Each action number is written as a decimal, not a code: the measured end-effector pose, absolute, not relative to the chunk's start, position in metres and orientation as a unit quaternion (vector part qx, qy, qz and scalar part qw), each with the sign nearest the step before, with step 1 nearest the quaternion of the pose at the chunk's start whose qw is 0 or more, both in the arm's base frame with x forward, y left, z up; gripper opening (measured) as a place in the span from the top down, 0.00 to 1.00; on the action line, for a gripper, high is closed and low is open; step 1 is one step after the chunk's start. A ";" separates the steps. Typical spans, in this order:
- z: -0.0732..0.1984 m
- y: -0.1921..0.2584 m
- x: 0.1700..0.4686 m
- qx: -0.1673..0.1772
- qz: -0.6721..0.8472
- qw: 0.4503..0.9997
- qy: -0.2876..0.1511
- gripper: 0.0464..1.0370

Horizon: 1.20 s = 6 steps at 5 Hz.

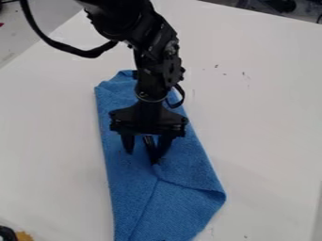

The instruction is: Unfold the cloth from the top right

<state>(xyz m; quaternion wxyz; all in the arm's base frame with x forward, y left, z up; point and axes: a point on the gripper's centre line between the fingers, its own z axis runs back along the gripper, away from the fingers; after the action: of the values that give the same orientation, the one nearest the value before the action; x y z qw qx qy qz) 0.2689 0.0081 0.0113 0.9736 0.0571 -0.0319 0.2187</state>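
The pale bench [264, 117] runs out behind the work, with dark specks on it past the cloth's right side and some dark gear [280, 5] at the top right edge of the view. Your blue cloth [189, 207] lies lengthwise on it, folded into a long strip, its far end rumpled and its near end cut off by the bottom of the view. A crease slants down the near half, and a folded edge runs across to a corner on the right side.

You have the end effector [142, 156] over the middle of the cloth, open, its fingers [128, 144] standing apart, and you can't make out any fabric pinched between them. One tip sits right by the point where the folds meet, touching or nearly so.

That's where I'd watch yourself. Close too high and you catch nothing; press too deep and you likely take two layers, so the whole strip drags instead of opening — nothing visible pins it down. A thin bite on the flap could slip out mid-lift, too. Check which layer is really on top, as the arm [160, 52] covers part of the far half. Pull sideways too early and the flap may bunch along the crease — lift it clear first.
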 end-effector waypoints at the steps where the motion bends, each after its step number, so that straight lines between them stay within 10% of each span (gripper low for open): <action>1: 0.011 0.008 0.269 0.056 0.214 0.975 -0.031 0.65; 3: 0.020 0.009 0.276 0.071 0.217 0.973 -0.030 0.97; 6: 0.034 -0.028 0.319 0.082 0.156 0.983 -0.051 0.99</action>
<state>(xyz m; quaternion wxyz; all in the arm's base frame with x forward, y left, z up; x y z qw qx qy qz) 0.3191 -0.0283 0.0336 0.9830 0.0816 -0.0507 0.1564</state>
